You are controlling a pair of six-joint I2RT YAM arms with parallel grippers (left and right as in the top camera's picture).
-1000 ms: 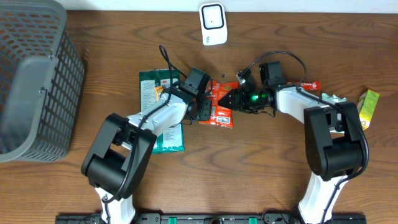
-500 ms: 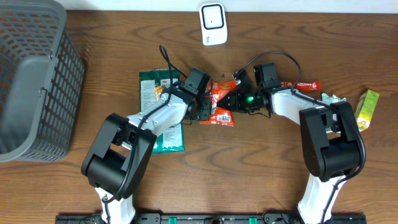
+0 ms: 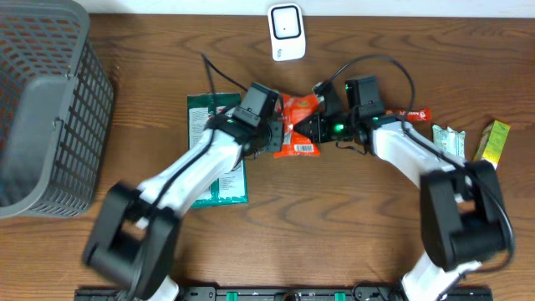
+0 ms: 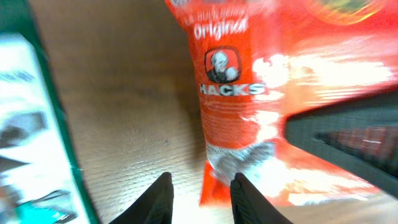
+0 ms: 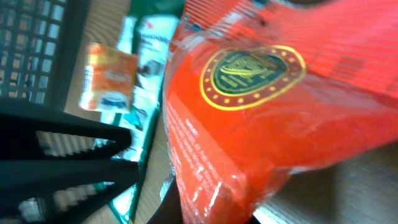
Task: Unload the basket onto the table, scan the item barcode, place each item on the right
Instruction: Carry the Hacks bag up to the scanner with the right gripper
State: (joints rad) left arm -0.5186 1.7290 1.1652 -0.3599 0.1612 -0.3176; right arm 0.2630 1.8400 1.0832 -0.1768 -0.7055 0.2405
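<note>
Closure of the right tool on the red packet is new, while the left tool stands narrow at its opposite corner, grip indeterminate; the packet, between both tools, has shifted nearer the scanner, so presentation of the barcode looks imminent.

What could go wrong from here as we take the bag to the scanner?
1. The right claw pinches only the edge of the bag; the slick bag may slip or sag when lifted.
2. The left claw sits at its opposite side, fingers apart, and could snag it.
3. The scanner stands off by the far edge; the bag may arrive wrong side to it.
</note>
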